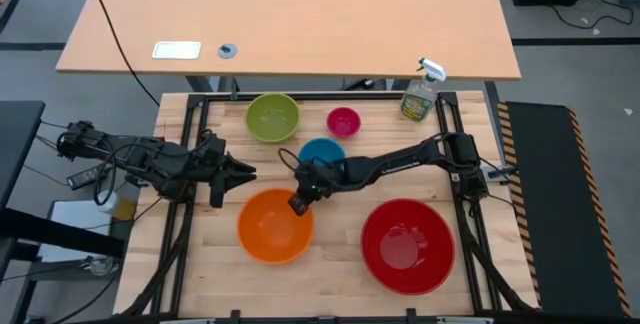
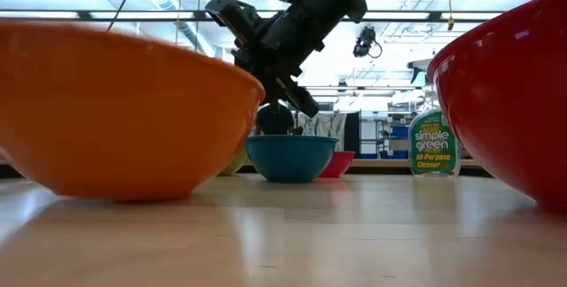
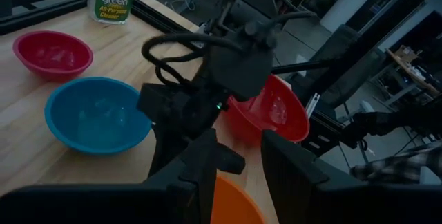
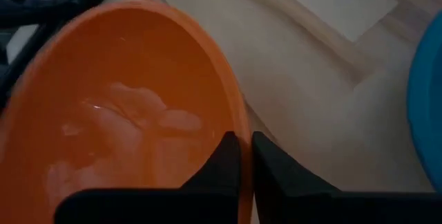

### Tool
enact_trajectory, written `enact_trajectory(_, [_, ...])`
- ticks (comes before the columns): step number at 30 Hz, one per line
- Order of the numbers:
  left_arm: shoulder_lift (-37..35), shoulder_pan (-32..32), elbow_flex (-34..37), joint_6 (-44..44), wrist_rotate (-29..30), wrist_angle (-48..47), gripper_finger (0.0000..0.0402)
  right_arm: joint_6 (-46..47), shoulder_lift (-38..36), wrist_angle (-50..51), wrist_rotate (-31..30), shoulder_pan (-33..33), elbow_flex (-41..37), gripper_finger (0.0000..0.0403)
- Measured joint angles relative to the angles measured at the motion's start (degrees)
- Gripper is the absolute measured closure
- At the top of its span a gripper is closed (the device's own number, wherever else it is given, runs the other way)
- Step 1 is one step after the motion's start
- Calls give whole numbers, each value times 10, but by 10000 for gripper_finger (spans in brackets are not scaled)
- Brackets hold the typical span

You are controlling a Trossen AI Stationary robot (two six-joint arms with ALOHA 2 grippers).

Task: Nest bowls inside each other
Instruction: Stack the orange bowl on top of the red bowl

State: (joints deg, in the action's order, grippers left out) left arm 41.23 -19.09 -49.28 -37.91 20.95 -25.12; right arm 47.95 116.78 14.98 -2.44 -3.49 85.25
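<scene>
Five bowls stand on their bases on the wooden table: lime green (image 1: 272,117) and pink (image 1: 343,121) at the far side, blue (image 1: 322,152) in the middle, orange (image 1: 275,226) and large red (image 1: 407,246) at the near side. My right gripper (image 1: 298,202) reaches over the blue bowl and is shut on the orange bowl's far right rim. My left gripper (image 1: 245,172) hovers open to the left of the blue bowl, above the table, with nothing between its fingers (image 3: 207,175). My right gripper pinches the orange bowl's rim (image 4: 238,117) on its far right side. One finger (image 4: 222,163) is inside the bowl and the other (image 4: 273,172) outside. The fingers come slanting down from the table's right. The bowl's base (image 2: 115,190) rests on the table.
A clear spray bottle (image 1: 421,94) stands at the table's far right corner. A larger tan desk (image 1: 290,14) lies beyond the far edge. Bare wood shows along the near edge between the orange and red bowls.
</scene>
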Motion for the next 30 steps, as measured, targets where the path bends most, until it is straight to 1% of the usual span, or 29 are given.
enact_trajectory(2, [0, 0, 0, 0, 0, 0, 285, -1, -5, -7, 5, 3, 3, 380])
enact_trajectory(5, [-1, 0, 0, 0, 0, 2, 285, -20, -11, -11, 30, 7, 18, 381])
enact_trajectory(8, [-6, 0, 0, 0, 0, 10, 285, -53, -22, 5, 89, 15, 39, 382])
enact_trajectory(12, [-20, 0, 0, 8, 2, 15, 285, -91, -45, 55, 170, 30, 68, 382])
enact_trajectory(16, [-24, 0, 0, 16, 8, 13, 285, -121, -76, 138, 220, 39, 82, 382])
enact_trajectory(19, [-23, 0, 0, 16, 13, 13, 285, -151, -118, 216, 249, 41, 85, 382])
enact_trajectory(22, [-20, 0, 0, 16, 21, 13, 285, -201, -166, 318, 257, 34, 86, 382])
enact_trajectory(26, [-2, 0, 0, 17, 59, 13, 285, -292, -215, 439, 259, 21, 85, 382])
enact_trajectory(30, [29, 10, 0, 26, 81, 16, 285, -327, -256, 529, 263, 12, 79, 381])
